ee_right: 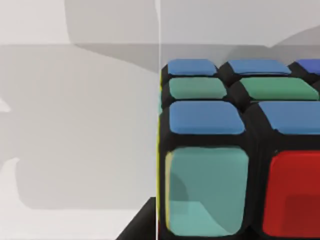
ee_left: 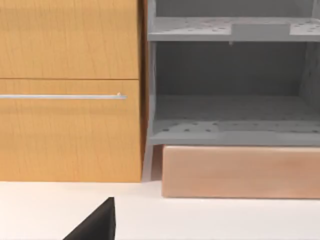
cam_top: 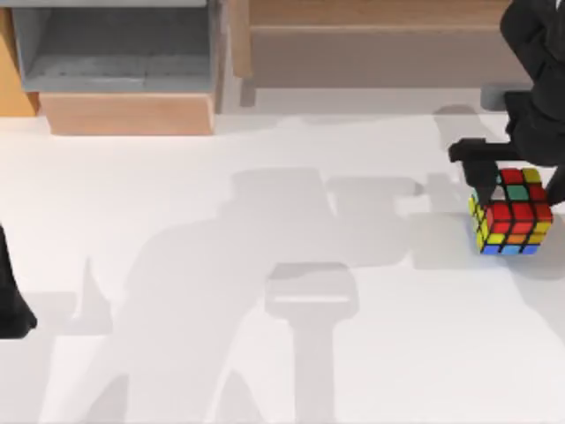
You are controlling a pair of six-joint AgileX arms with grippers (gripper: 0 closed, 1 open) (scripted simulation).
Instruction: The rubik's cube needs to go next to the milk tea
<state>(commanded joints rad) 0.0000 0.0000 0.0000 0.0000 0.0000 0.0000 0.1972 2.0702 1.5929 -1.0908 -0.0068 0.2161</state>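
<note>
Rubik's cube (cam_top: 512,212) rests on the white table (cam_top: 265,353) at far right. Right gripper (cam_top: 512,181) straddles it from behind, jaws open around it, apparently set for a grasp. Left arm parked at left edge; its jaws: cannot tell.

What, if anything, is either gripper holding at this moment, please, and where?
Cannot be told: the right gripper sits over the multicoloured black-gridded rubik's cube; the left arm holds nothing.
</note>
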